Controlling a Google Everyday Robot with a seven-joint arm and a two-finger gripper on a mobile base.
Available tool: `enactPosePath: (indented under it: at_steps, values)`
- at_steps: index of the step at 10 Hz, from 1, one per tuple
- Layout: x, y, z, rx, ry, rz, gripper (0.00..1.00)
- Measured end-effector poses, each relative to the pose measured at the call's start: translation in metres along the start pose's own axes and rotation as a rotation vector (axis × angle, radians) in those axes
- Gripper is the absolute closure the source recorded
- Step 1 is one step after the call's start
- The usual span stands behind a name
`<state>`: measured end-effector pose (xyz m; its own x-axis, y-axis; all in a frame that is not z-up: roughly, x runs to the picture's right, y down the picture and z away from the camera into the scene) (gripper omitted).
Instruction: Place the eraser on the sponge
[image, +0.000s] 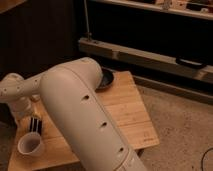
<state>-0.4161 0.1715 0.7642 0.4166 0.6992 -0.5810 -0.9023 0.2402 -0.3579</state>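
Note:
The eraser (34, 125), a small black block with pale stripes, lies near the left end of the wooden table (127, 107). My gripper (23, 111) hangs at the far left, just above and to the left of the eraser, at the end of the white wrist (12, 89). I cannot make out whether it touches the block. The sponge is hidden, with my big white arm (82, 117) covering the middle and front of the table.
A white cup (29, 144) stands right in front of the eraser at the table's front left corner. A dark bowl (105, 80) sits at the back edge. A dark shelf unit (150, 50) runs behind the table, and speckled floor (185, 135) lies to the right.

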Motion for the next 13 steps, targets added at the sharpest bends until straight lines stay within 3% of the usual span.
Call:
enactPosePath:
  at_steps: [5,13]
  values:
    - [0.012,0.006,0.028,-0.017,0.032,-0.011,0.35]
    - [0.022,0.003,0.055,0.048,0.028,-0.018,0.35]
